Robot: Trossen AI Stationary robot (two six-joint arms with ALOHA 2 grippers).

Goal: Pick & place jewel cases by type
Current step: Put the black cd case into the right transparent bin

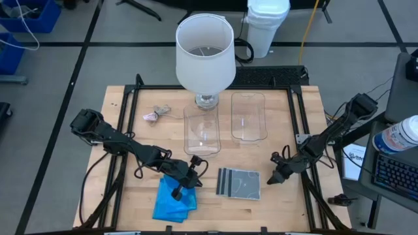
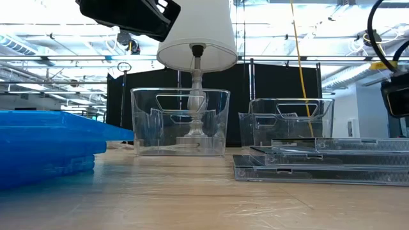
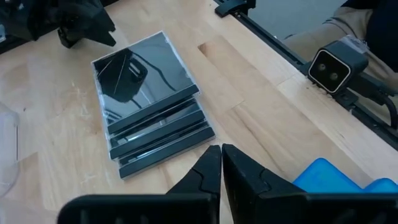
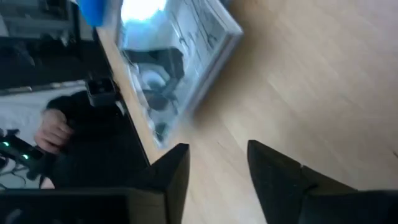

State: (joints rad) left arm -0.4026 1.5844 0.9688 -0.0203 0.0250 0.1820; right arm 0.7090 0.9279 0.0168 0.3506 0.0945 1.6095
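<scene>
Sorting starts with your right gripper [image 1: 272,179], fingers apart and empty, just beside the grey cases [image 1: 238,183] stacked near the table's front. Come in level at the top case's edge. Your left gripper [image 1: 177,192], clenched empty, hovers over the blue cases [image 1: 171,203].
</scene>
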